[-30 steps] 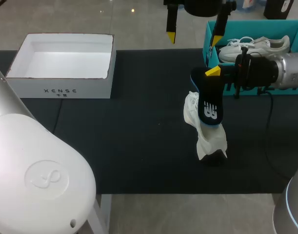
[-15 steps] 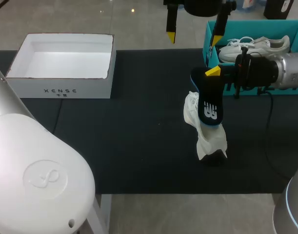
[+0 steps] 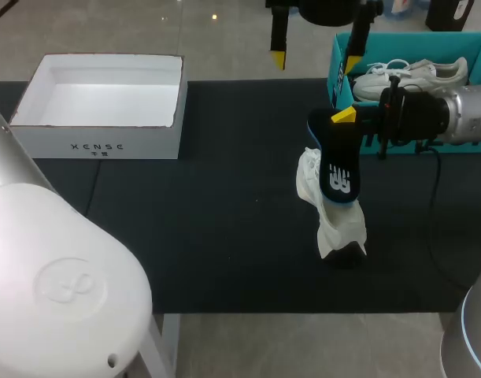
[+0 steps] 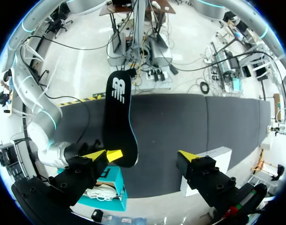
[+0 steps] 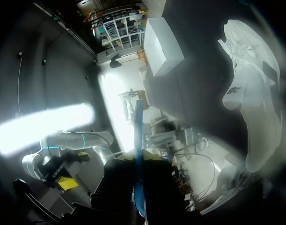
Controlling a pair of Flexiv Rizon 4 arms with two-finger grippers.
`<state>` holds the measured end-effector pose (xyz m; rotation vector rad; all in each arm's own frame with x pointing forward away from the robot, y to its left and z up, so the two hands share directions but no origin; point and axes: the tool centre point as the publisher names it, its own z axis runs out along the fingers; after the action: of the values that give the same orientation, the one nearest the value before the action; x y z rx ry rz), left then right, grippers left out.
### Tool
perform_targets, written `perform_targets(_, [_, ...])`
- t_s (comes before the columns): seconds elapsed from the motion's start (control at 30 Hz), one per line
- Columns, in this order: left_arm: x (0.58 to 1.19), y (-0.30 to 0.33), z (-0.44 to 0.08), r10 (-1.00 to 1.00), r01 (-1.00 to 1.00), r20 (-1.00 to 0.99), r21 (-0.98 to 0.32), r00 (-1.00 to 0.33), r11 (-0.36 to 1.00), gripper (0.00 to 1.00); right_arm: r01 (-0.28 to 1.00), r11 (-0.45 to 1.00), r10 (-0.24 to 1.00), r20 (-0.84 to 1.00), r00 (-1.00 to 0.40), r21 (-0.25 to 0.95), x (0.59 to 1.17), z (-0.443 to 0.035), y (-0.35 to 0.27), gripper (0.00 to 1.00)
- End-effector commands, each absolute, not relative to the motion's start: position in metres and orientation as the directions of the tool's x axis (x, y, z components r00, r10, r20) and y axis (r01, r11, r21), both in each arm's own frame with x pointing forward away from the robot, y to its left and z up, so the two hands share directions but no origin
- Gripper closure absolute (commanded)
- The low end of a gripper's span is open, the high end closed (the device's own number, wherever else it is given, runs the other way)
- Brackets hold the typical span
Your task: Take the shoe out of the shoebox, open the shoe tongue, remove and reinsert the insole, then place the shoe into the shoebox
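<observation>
Right now the right gripper (image 3: 340, 120) is clamping the top end of the dark insole (image 3: 339, 169), coming in from the right side of the counter (image 3: 224, 236). The insole is hanging upright from that gripper, logo side facing the head camera, and its lower end is crossing in front of the white shoe (image 3: 338, 224). From above I cannot tell whether the two are touching. The shoe is sitting out on the dark mat, lying flat, just in front of the teal shoebox (image 3: 335, 75). A second white shoe (image 3: 413, 75) is lying inside that shoebox, laces up.

Over at the far edge, the left gripper (image 3: 315, 60) is hanging with its yellow tips spread wide and nothing between them. Its wrist camera is looking straight at the insole (image 4: 118, 122), which is rising ahead of the open left gripper (image 4: 140, 154), nearer one finger than the other.

From the right wrist, the insole (image 5: 138, 140) is showing edge-on, running out from between that gripper's fingers, with the shoe (image 5: 253, 93) lying off to one side on the mat.

A white box (image 3: 106, 140), open on top, is sitting well apart at the counter's left end.
</observation>
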<state>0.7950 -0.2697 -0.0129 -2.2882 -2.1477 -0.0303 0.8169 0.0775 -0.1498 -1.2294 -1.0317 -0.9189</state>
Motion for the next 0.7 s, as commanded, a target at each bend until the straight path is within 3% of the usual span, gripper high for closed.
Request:
perform_targets(0.03, [0.785, -0.247, -0.019, 0.954, 1.000, -0.300, 0.026, 0.016, -0.009, 0.00, 0.950, 0.123, -0.004, 0.958, 0.288, -0.286, 0.818, -0.150, 0.078, 1.00])
perform_targets(0.13, [0.776, -0.235, -0.025, 0.836, 1.000, -0.549, -0.005, -0.028, 0.030, 0.00, 0.950, 0.123, -0.004, 0.958, 0.288, -0.286, 0.818, -0.150, 0.078, 1.00])
perform_targets(0.3, [0.760, -0.227, -0.045, 0.624, 0.996, -0.777, -0.042, -0.079, 0.074, 0.00, 0.950, 0.123, -0.004, 0.958, 0.288, -0.286, 0.818, -0.150, 0.078, 1.00])
perform_targets(0.7, [0.749, -0.229, -0.054, 0.241, 0.992, -0.966, -0.069, -0.092, 0.106, 0.00, 0.950, 0.123, -0.004, 0.958, 0.288, -0.286, 0.818, -0.150, 0.078, 1.00])
